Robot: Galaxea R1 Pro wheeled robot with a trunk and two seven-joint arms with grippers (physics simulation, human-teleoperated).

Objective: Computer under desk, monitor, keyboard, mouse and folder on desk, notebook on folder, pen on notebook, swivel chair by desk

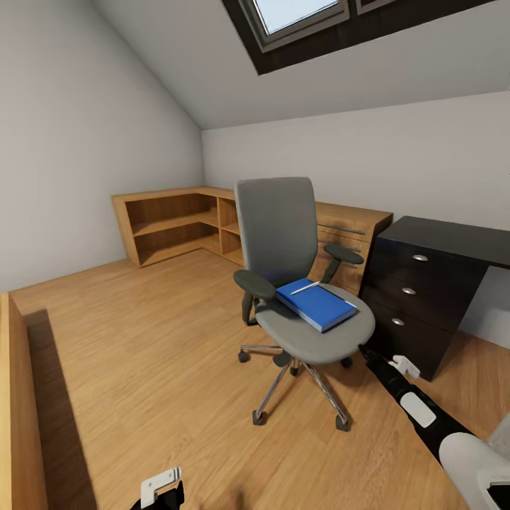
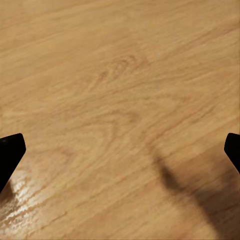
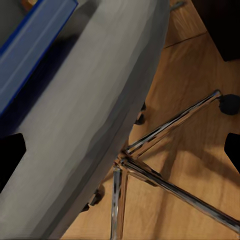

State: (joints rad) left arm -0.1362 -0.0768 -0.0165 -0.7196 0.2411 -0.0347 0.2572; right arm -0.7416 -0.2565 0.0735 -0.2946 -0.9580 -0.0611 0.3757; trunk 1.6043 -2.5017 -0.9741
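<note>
**Right arm extended toward the chair seat where the folder lies**

Head view: the swivel chair [image 1: 301,283] is seen standing on the wooden floor [image 1: 142,354], just beside the black drawer unit [image 1: 418,297] of the desk [image 1: 453,237], whose glossy surface is visible at the right edge. The blue folder [image 1: 316,303] lies flat on the seat, with a thin pale stick, taken to be the pen [image 1: 305,287], resting on its far corner. A notebook cannot be made out. Low wooden shelving [image 1: 177,223] runs along the far walls beneath the skylight [image 1: 297,14]. The right arm is stretched forward, its end placed close to the seat's front rim, presumably so that the folder can be reached; the right gripper [image 1: 365,350] itself is too small here for its fingers to be judged. The left arm is kept low and out of the way.

Left wrist view: bare floor is shown, with the dark tips of the left gripper [image 2: 120,150] set far apart at the frame's edges, so the fingers are read as spread with nothing between them.

Right wrist view: the grey seat edge, a strip of the folder [image 3: 35,47] and the chrome base [image 3: 165,150] are seen. The right gripper [image 3: 120,150] has its fingers wide apart, holding nothing.
</note>
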